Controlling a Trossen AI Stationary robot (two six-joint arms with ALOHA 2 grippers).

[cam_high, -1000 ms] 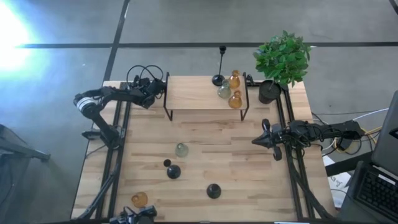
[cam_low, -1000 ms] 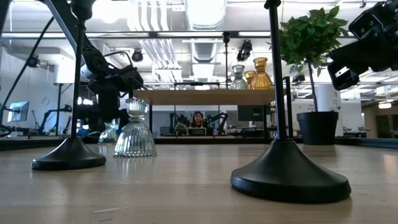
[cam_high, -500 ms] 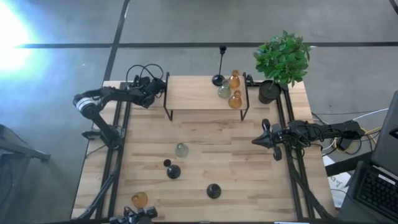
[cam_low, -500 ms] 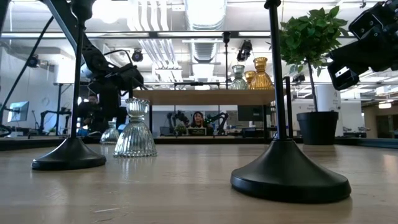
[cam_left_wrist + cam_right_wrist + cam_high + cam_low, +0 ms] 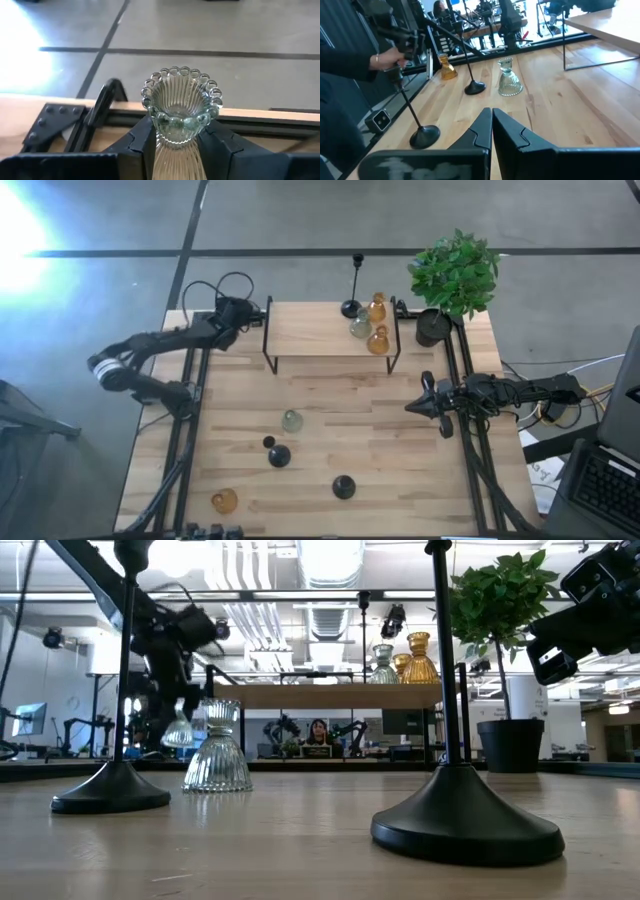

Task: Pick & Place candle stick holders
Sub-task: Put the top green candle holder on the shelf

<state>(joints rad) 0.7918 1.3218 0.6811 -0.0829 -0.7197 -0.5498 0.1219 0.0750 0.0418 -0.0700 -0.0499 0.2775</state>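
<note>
My left gripper [image 5: 243,315] is at the table's far left corner, beside the wooden shelf [image 5: 320,328], shut on a clear ribbed glass candle stick holder [image 5: 179,107] that hangs above the table [image 5: 178,730]. My right gripper [image 5: 412,408] waits shut at the right edge, holding nothing. On the shelf's right end stand a black stemmed holder [image 5: 352,307], two amber ones [image 5: 377,308] and a clear one [image 5: 360,328]. On the table stand a clear holder [image 5: 292,420], two black ones [image 5: 279,455] [image 5: 344,486] and an amber one [image 5: 224,501]. My left gripper pinches the clear holder by its ribbed neck [image 5: 162,146], just below the beaded cup, one finger [image 5: 141,142] on each side. The fingers slant down from the table's left side. The holder is lifted clear of the table, about upright, its wide foot below the fingers.
A potted green plant [image 5: 455,275] stands at the far right corner. Black frame rails [image 5: 190,430] run along both side edges. A person's hand [image 5: 380,59] shows beyond the table's near left corner. Bare wood lies between the shelf and the loose holders.
My left gripper has risen and drawn a little toward the far left corner, taking the clear holder with it. The holder stood on the table beside the shelf a second ago and now hangs clear of it.
</note>
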